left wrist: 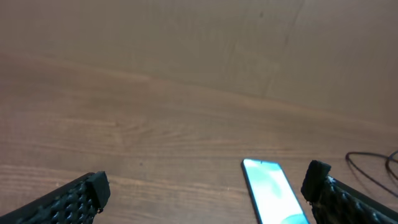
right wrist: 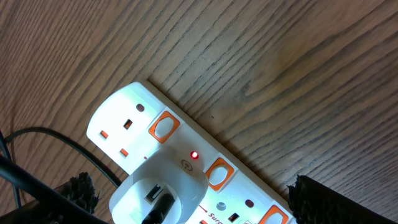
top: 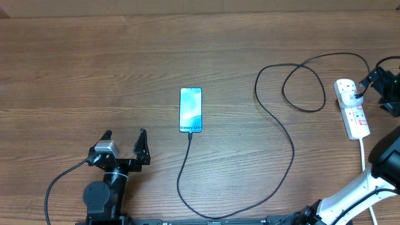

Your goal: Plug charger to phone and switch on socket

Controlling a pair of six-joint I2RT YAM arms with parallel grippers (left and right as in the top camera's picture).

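Closest to the overhead lens is the left gripper (top: pixel 125 136) at the near edge of the table (top: pixel 94 62), its jaws spread wide and empty. Beyond it and to its right lies the phone (top: pixel 191 110), long axis running away from the robot, screen lit blue-cyan, with "Galaxy S24" readable at the near end. The charger (top: pixel 292 147) meets that near end and looks seated there. It then sweeps in a big loop across to the socket (top: pixel 352 107) at the far right. The socket's long axis also runs roughly near to far, and the right gripper (top: pixel 374 80) hangs just beside its far end. The left gripper is the nearer of the two. The left wrist view shows the left claw's two fingertips (left wrist: pixel 90 190) far apart with bare wood and the phone between them. The phone is low and right of centre, just inside the right-hand finger, and is not touched. In the right wrist view the right claw's fingertips (right wrist: pixel 81 190) are wide apart and grip nothing. They straddle the socket, which lies on a diagonal directly below. A white adaptor (right wrist: pixel 161 186) carrying the black cable fills one outlet, and a small red light (right wrist: pixel 194 155) glows on it. An orange-red switch (right wrist: pixel 217 173) sits just beside the adaptor, between the fingers. The letters "Sur" are printed near the lower edge. The light suggests power may already be on.
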